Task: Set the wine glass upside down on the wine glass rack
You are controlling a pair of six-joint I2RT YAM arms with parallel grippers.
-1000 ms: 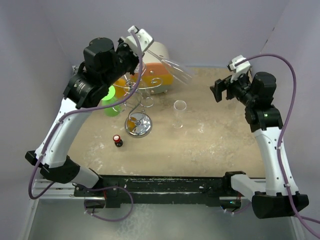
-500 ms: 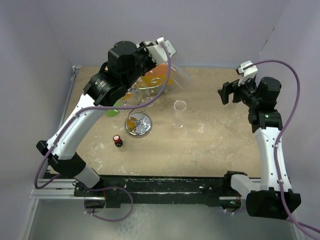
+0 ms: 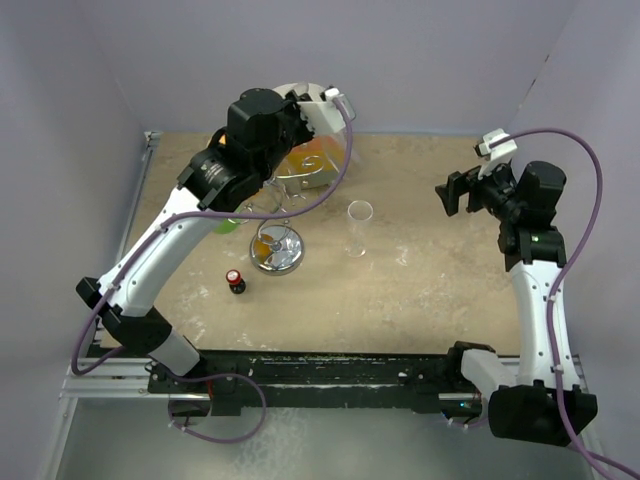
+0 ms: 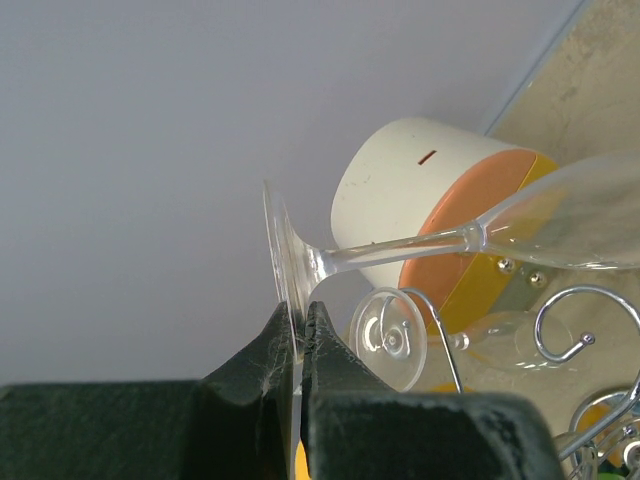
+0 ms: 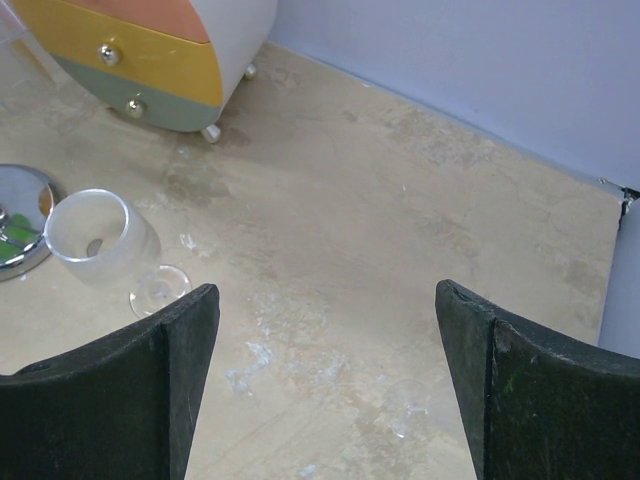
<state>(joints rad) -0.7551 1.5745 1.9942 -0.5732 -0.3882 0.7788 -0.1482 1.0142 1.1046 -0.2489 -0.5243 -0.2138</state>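
Note:
My left gripper [image 3: 322, 118] is shut on the round foot of a clear wine glass [image 4: 400, 250], pinched between the fingertips [image 4: 325, 340]. The glass lies almost level in the air, its bowl [image 4: 575, 215] pointing away over the rack's scroll arms [image 4: 585, 320]. The wine glass rack [image 3: 277, 247] stands on its shiny round base at mid-left. A second clear glass foot [image 4: 390, 338] sits on one wire arm. A third glass [image 3: 358, 228] stands upright on the table; it also shows in the right wrist view [image 5: 100, 235]. My right gripper [image 5: 325, 380] is open and empty at the right [image 3: 450, 192].
A round white-and-orange drum [image 4: 430, 190] with small drawers stands behind the rack against the back wall, and shows in the right wrist view [image 5: 160, 50]. A small red-capped bottle [image 3: 235, 281] stands in front of the rack. Purple walls close the back and sides.
My left arm has swung a little to the right, keeping the held glass over the rack. My right gripper has drifted a little to the right.

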